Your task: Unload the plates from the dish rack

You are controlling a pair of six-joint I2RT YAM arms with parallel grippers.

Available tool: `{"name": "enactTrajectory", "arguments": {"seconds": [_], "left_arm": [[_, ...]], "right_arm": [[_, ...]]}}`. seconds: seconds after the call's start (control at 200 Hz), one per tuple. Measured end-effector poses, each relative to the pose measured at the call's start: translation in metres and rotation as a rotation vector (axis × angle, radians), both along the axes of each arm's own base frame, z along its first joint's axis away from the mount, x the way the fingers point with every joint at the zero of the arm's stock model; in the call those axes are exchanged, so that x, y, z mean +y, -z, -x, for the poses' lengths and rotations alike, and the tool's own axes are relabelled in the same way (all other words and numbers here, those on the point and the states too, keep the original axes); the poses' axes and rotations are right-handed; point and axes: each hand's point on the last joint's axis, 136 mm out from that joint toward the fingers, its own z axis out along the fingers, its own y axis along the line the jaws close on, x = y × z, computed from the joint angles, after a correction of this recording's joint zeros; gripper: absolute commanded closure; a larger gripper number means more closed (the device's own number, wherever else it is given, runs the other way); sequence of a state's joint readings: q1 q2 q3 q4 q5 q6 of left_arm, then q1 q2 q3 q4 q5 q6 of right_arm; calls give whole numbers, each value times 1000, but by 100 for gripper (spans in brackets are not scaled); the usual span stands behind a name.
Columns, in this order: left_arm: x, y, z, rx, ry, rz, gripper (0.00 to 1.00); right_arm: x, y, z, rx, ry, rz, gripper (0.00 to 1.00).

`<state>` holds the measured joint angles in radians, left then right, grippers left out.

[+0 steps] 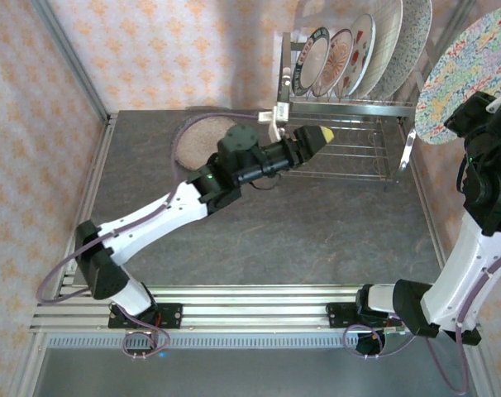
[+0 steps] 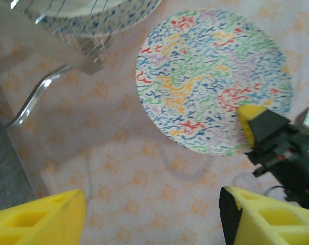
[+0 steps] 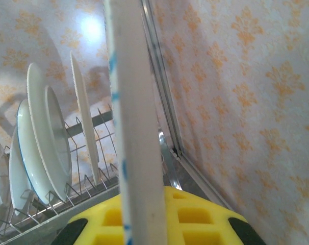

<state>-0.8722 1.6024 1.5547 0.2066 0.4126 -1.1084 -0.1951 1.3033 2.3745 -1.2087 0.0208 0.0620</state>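
Right gripper (image 1: pixel 475 109) is clenched on the lower rim of the squiggle-patterned plate (image 1: pixel 461 78), which rises upright above those jaws, clear of the dish rack (image 1: pixel 350 124). I judge that keeps it off the wires. The other plates (image 1: pixel 350 58) stand slotted, well off to the side. Left gripper (image 2: pixel 152 214) is released, nothing between its jaws, and the rack's end is just ahead, likely positioned for a handover.

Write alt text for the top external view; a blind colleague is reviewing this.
The right gripper holds a multicoloured plate aloft, right of the dish rack, where five plates stand. The left gripper points right across the rack's front; a speckled plate lies on the table.
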Motion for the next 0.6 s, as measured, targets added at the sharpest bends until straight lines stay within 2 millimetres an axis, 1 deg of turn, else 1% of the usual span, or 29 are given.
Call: {"name": "enactTrajectory", "arguments": {"seconds": [0.15,0.215,0.28,0.355,0.425,0.49,0.601], "left_arm": [[-40,29,2,84,57,-16,33],[-57,38,7,116,89,-15,33],[-73,43,12,138,121,-9,33],[-90,45,18,158,152,1,31],[-102,45,23,172,174,11,31],[-110,42,27,186,194,25,31],[-118,39,28,208,210,59,32]], "right_arm": [[2,13,17,18,23,-71,100],[4,19,24,24,27,-104,100],[7,25,30,29,29,-140,100],[11,30,36,29,26,-181,100],[15,35,40,25,19,-221,100],[18,38,44,22,14,-255,100],[24,44,48,13,3,-316,100]]}}
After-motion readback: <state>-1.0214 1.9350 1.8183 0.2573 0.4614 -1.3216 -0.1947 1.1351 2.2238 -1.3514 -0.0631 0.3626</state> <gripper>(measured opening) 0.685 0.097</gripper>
